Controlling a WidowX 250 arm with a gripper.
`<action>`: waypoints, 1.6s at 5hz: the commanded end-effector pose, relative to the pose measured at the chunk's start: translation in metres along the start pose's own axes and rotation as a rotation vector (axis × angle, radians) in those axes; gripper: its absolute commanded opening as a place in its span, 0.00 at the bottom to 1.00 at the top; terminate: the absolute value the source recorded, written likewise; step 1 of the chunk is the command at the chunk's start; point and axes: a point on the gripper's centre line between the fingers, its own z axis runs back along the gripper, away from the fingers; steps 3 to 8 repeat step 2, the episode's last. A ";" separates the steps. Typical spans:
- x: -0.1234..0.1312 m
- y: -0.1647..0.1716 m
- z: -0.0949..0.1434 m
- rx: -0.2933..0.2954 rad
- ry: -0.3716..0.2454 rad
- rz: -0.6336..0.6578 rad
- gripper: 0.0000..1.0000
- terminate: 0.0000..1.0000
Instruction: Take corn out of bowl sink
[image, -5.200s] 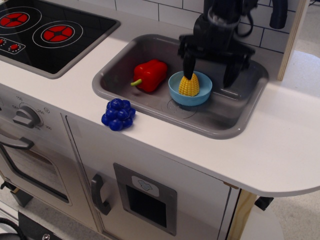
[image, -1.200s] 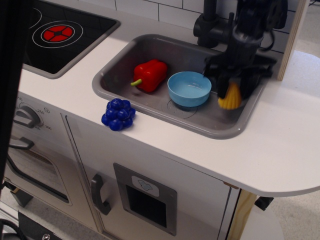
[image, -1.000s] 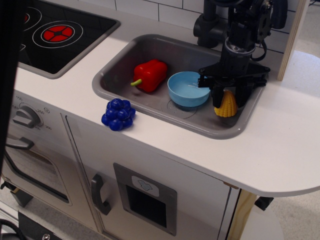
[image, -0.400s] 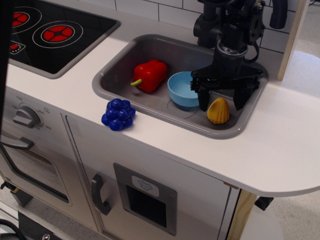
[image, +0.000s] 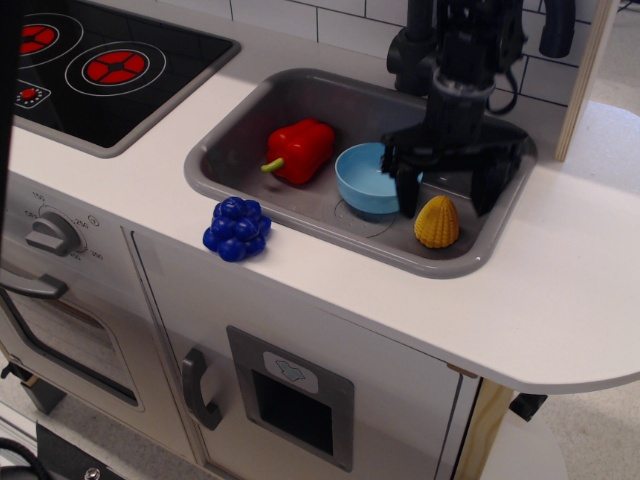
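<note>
We saw a white toy kitchen tabletop (image: 560, 300) under even light, backed by white tiled wall (image: 330, 12), with a black stovetop (image: 110, 70) and grey-handled cabinet doors (image: 290, 385) below.

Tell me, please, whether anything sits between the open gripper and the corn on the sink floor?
Nothing visible does. The corn stands upright on the sink floor, right of the bowl, with the open gripper just above it and its fingers apart.

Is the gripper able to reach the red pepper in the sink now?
Probably yes. The open gripper hangs above the corn, and the red pepper lies uncovered in the sink, left of the bowl.
</note>
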 end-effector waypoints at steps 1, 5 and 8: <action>0.019 -0.005 0.061 -0.111 -0.108 0.008 1.00 0.00; 0.019 -0.005 0.061 -0.111 -0.108 0.008 1.00 1.00; 0.019 -0.005 0.061 -0.111 -0.108 0.008 1.00 1.00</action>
